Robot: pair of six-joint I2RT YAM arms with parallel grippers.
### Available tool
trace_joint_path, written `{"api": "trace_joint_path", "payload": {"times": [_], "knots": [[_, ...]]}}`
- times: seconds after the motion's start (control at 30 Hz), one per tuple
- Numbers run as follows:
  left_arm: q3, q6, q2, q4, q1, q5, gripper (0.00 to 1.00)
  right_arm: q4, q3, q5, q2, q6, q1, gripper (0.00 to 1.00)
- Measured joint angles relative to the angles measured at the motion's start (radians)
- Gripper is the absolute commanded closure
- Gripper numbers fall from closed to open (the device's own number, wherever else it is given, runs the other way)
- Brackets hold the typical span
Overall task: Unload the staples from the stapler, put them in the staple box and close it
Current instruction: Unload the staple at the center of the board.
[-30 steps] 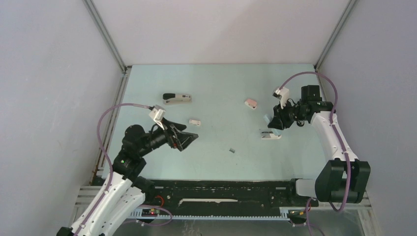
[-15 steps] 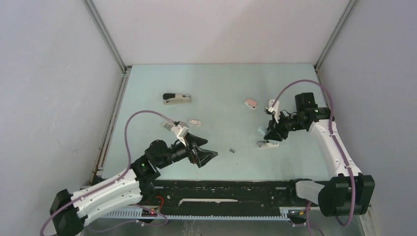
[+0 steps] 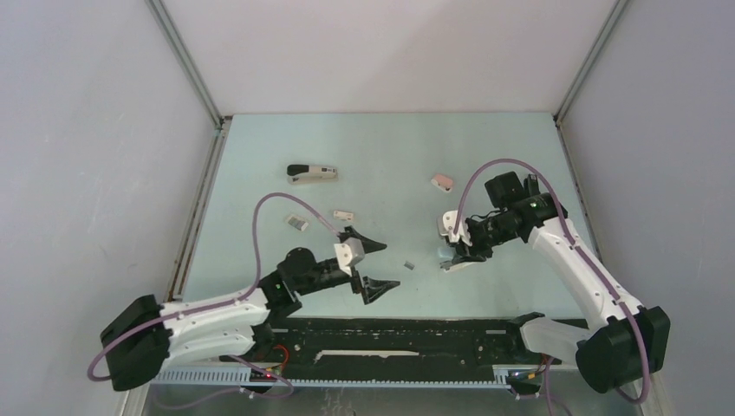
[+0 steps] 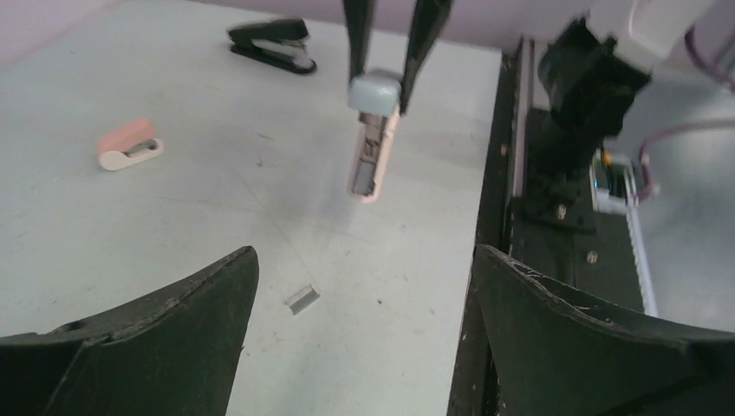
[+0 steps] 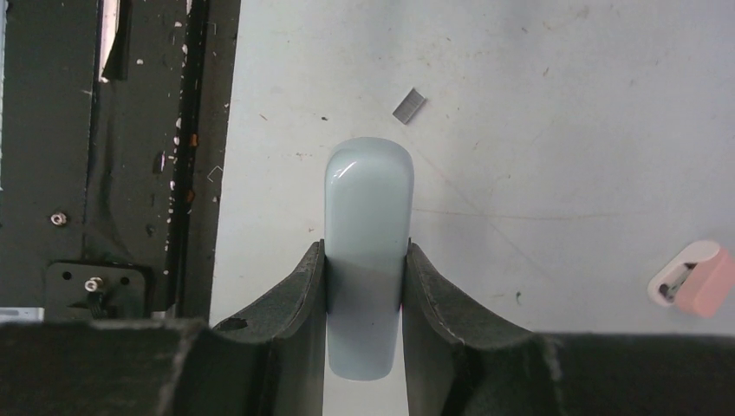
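The black stapler (image 3: 312, 173) with a silver top lies at the far left of the table, apart from both grippers. A short grey strip of staples (image 3: 409, 265) lies on the table between the grippers and shows in both wrist views (image 4: 302, 299) (image 5: 409, 105). My left gripper (image 3: 379, 264) is open and empty, just left of the strip (image 4: 364, 260). My right gripper (image 3: 455, 253) is shut on a small pale-blue stapler (image 5: 367, 225) with a pink underside (image 4: 374, 139), hanging nose-down well above the table.
A small pink and white stapler (image 3: 442, 181) lies behind the right gripper, also in the wrist views (image 4: 128, 144) (image 5: 693, 279). A small white piece (image 3: 344, 214) and a small grey piece (image 3: 297, 223) lie left of centre. The black front rail (image 3: 390, 334) runs along the near edge.
My left arm has swung forward and right, ending beside the staple strip with its jaws open. My right gripper has carried the pale-blue stapler left and toward the front.
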Motion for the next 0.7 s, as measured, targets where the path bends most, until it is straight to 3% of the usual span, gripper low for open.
{"api": "trace_joint_path", "payload": {"times": [0.23,0.37,0.7], "knots": [[0.113,0.178,0.252,0.018,-0.011,0.124,0.05,0.006,0.0,0.018,0.0,-0.053,0.049,1.0],[0.194,0.25,0.343,0.027,-0.034,0.137,0.14,0.017,0.0,0.024,0.0,-0.052,0.068,1.0],[0.328,0.304,0.501,0.041,-0.06,0.137,0.31,0.055,-0.02,0.042,0.0,-0.043,0.074,1.0]]}}
